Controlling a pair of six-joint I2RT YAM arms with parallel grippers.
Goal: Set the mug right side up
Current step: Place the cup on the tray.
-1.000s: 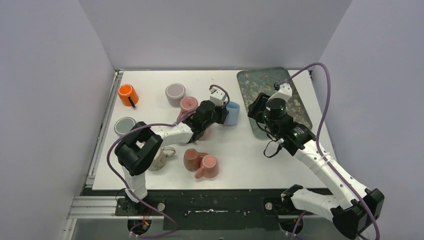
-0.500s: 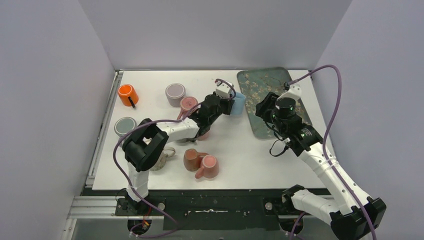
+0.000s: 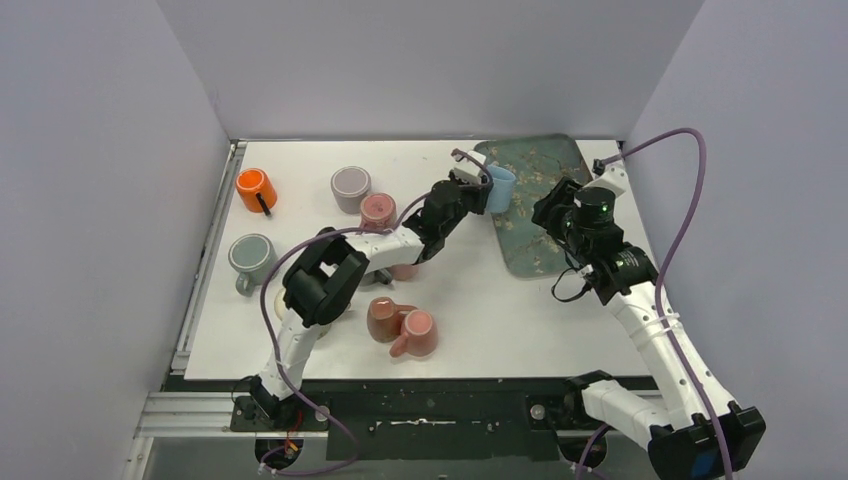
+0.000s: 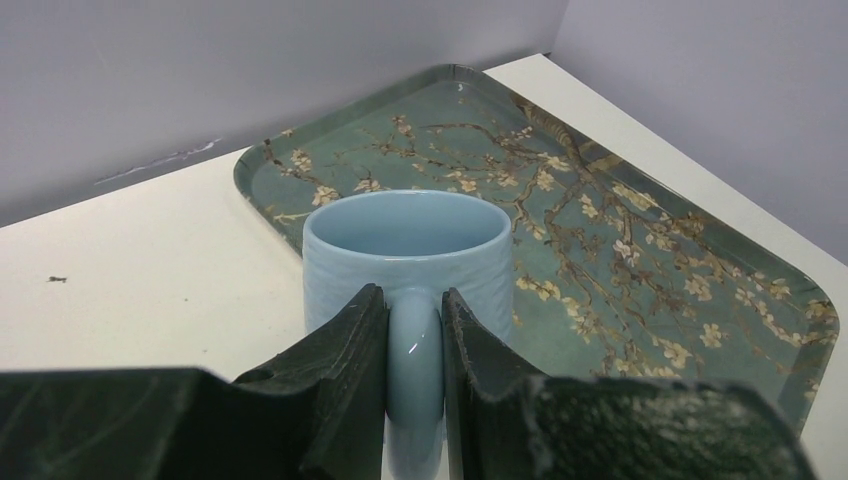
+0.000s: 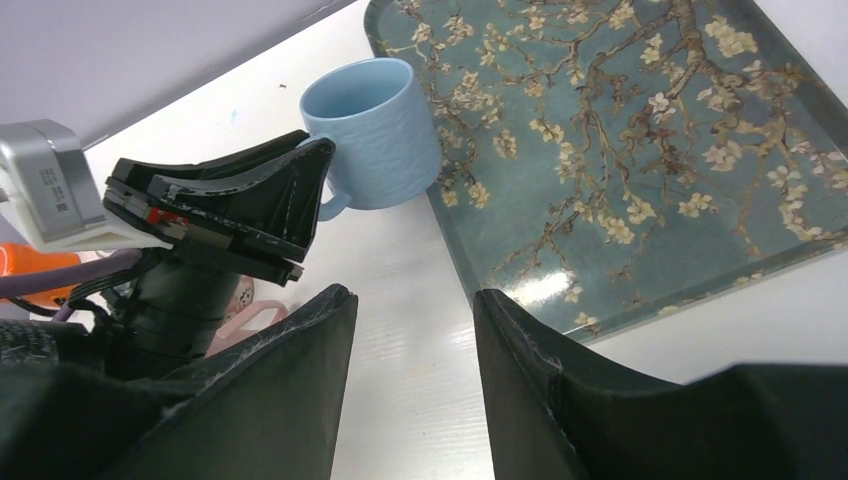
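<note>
Left gripper [image 4: 415, 312]: jaws drawn narrow, clamped on the handle of the blue mug [image 4: 405, 248], one finger on each side of the loop; a handle grip leaves the body free and fixes the mug's rotation, which suits a flipping job.

Blue mug: mouth up and rim level in the left wrist view, so I judge the turn itself done and only the set-down left; it sits over the left edge of the floral tray [image 4: 650, 250]; base hidden, so I cannot tell whether it rests on the tray or hangs just above it.

Right gripper [image 5: 413, 300]: jaws parted about halfway, nothing between them; it hovers over the seam of tray edge and white table [image 3: 480, 300], near the mug but apart from it; probably standing by, not assisting.

Containers: blue mug interior visible, nothing in it; tray shows only its blossom pattern apart from the mug at its edge.

Elsewhere on the table, top view: orange mug [image 3: 256, 189], lilac mug [image 3: 351, 186] mouth up, pink mug [image 3: 378, 210] beside the left arm, grey mug [image 3: 250, 254], and two reddish mugs [image 3: 400, 325] touching each other near the front edge; contents too small to tell.
</note>
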